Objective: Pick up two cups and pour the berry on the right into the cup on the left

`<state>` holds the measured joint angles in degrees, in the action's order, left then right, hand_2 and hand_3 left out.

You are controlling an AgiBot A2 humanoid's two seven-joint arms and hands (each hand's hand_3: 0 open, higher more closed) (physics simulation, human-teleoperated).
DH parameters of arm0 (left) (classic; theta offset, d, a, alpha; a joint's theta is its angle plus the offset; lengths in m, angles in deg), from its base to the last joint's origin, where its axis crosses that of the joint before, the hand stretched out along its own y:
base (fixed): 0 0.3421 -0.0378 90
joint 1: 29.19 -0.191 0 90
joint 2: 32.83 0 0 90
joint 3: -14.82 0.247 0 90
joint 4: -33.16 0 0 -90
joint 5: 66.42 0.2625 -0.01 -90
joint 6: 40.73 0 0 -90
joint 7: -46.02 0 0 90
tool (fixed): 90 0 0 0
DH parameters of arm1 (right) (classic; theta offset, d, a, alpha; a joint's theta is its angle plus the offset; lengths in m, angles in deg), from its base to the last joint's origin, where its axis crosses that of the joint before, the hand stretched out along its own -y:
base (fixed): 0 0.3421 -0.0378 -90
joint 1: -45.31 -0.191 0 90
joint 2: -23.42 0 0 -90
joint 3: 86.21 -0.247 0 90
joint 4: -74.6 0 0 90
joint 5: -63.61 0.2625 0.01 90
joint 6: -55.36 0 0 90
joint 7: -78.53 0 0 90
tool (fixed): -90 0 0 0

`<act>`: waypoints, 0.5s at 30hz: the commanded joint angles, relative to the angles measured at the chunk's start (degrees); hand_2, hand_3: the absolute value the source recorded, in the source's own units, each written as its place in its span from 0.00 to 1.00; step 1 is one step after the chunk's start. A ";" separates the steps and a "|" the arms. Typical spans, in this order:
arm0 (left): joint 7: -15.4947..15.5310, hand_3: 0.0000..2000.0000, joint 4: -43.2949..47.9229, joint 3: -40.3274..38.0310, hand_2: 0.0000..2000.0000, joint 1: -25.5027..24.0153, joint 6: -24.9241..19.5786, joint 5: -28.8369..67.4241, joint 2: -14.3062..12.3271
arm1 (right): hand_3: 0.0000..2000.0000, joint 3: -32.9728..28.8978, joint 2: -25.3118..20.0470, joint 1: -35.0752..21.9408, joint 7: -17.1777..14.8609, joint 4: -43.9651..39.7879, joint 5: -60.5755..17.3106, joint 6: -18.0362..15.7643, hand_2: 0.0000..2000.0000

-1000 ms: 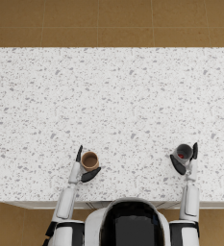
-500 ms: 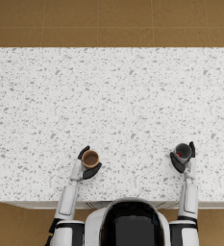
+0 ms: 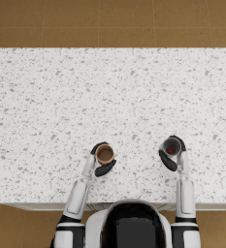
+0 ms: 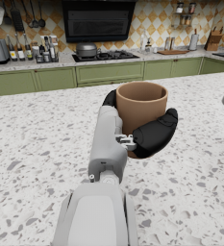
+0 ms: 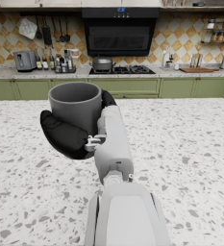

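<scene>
Berry (image 3: 170, 150) lay as a small red spot inside the grey cup (image 3: 171, 146), which stood upright near the front edge of the speckled countertop (image 3: 112, 97), toward the right of its middle. The right hand (image 3: 171, 154) was wrapped around this cup, with dark fingers (image 5: 63, 135) curled against its side in the right wrist view, where the grey cup (image 5: 75, 105) showed upright and level.

To the left, well apart from it, the brown cup (image 3: 104, 154) also stood upright near the front edge. The left hand (image 3: 101, 161) gripped it, fingers on either side of its wall. In the left wrist view the brown cup (image 4: 141, 106) sat in that hand (image 4: 144, 132), its rim level; its bottom could not be seen from there. From the head view its inside looked brown with nothing plainly in it.
</scene>
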<state>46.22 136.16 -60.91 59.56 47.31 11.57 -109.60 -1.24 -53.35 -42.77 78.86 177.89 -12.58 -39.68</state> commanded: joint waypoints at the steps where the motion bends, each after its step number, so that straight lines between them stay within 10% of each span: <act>1: 0.01 0.64 -1.73 2.06 1.00 4.23 -0.02 1.78 -2.77 | 0.64 2.99 -0.07 -4.06 0.03 2.81 -1.78 -0.06 1.00; 15: -0.04 0.64 -9.53 3.29 1.00 10.93 -0.13 18.63 -7.38 | 0.64 11.04 -4.20 -16.78 0.06 4.57 -27.23 -0.80 1.00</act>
<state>46.18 127.11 -57.91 69.27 47.18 30.32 -116.44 8.65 -56.83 -57.04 78.94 181.67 -41.63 -40.51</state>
